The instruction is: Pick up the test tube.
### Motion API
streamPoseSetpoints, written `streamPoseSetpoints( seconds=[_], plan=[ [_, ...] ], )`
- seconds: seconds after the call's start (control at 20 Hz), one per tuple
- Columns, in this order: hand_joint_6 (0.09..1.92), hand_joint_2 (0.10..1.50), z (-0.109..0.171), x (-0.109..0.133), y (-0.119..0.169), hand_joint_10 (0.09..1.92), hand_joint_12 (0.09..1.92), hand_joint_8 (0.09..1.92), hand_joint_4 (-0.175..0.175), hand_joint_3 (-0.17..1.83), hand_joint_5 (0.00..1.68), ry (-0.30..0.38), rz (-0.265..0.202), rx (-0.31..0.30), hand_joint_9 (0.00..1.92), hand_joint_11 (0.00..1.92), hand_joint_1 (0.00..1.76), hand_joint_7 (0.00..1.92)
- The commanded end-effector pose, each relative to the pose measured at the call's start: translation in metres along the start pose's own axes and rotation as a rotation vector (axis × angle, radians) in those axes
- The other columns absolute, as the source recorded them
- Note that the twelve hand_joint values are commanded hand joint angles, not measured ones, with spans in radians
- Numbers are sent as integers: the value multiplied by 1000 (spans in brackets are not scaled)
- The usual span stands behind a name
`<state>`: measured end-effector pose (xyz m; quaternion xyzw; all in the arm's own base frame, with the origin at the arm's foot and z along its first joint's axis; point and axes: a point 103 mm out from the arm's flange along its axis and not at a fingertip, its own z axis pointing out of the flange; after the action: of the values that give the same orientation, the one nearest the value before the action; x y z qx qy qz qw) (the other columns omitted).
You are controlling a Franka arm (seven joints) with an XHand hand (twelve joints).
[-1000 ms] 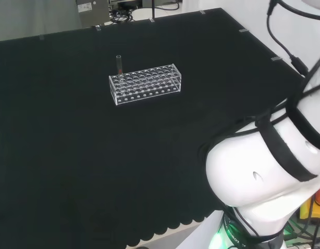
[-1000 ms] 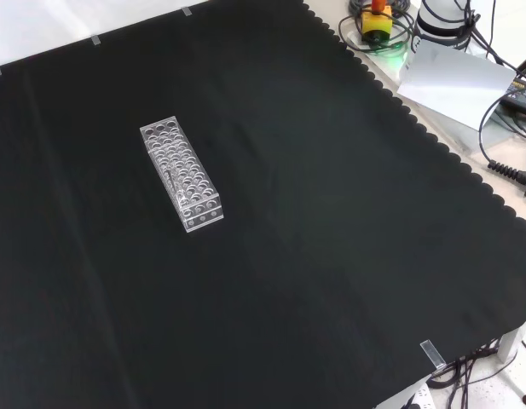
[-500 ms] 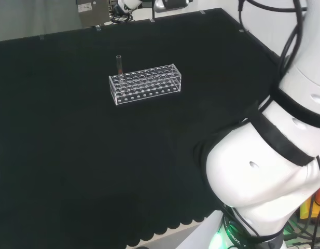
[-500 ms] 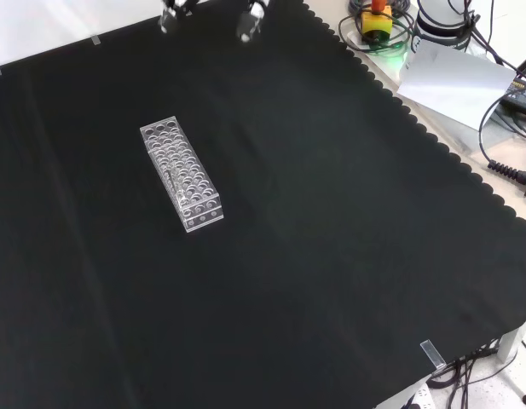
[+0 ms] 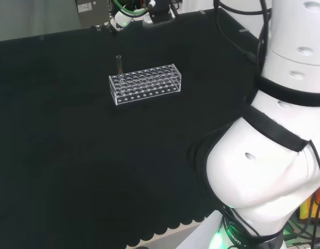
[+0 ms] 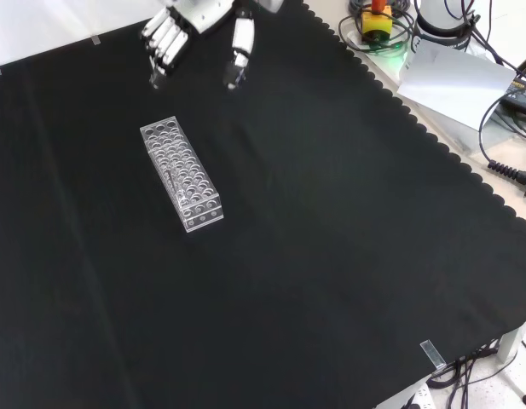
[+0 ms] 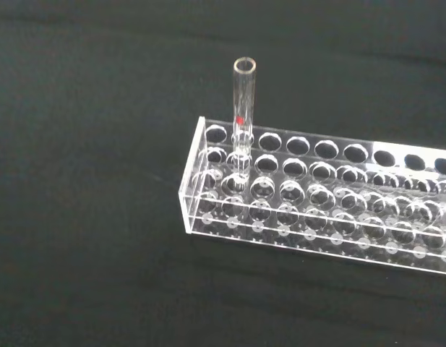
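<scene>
The surface [image 6: 331,256] is covered in plain black cloth with a scalloped edge. The rack [image 7: 316,195] is clear and colourless, its top patterned with rows of round holes. The test tube [image 7: 242,123] is clear with a small red mark. The robot hand [image 6: 173,30] is white with black.

I can read no text, label or number anywhere. The test tube [image 7: 243,108] bears a small red mark, too small to tell whether it is print.
</scene>
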<state>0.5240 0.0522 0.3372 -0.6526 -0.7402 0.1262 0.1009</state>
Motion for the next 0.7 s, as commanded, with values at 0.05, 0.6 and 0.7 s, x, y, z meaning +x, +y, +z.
streamPoseSetpoints(
  seconds=[0.05,0.6,0.7],
  plan=[
    [87,931,27,6,42,954,1609,888,-114,219,329,-13,-1,61,217,24,499,275],
    [87,934,64,1,79,902,1593,853,-118,234,370,-51,22,134,330,45,523,422],
    [87,933,71,0,83,882,1585,842,-120,240,388,-53,28,145,380,61,535,479]
  ],
)
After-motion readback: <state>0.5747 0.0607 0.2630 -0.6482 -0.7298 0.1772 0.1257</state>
